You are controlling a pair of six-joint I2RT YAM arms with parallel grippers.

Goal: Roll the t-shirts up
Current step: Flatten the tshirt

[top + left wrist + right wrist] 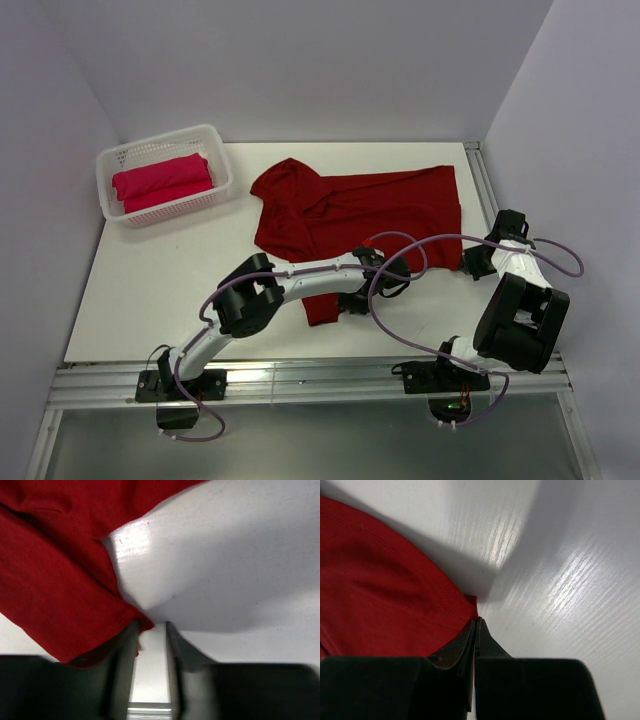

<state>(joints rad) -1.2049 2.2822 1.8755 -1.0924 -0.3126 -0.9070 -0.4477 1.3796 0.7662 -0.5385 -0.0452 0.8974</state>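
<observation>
Surroundings: pale walls close us in on three sides of a white table [150, 290], with both arm bases at its near edge.
Dark crimson t-shirt [370, 205]: it lies spread and wrinkled across the middle and right of the table, not yet rolled. One sleeve or flap reaches toward the near edge.
Basket [115, 165]: a white lattice basket sits at the far left corner, well apart from our work.
Pinkish-red t-shirt [165, 180]: this one is already rolled and lies inside the basket.
Left gripper [151, 630]: its jaws stand narrow with bare table showing between them. A cloth corner rests against one finger's tip, not clearly between the pads.
Right gripper [476, 625]: its jaws are pressed together at the shirt's right edge, and the hem's corner meets the tips. We cannot tell whether any cloth is pinched.
Biggest risk: we judge the left jaws may close beside the corner and catch nothing, leaving that side flat while the other lifts.
Lesser risk: a thin pinch on the right could slip, skewing the fold.
Smallest risk: fingertips may scrape the table.
</observation>
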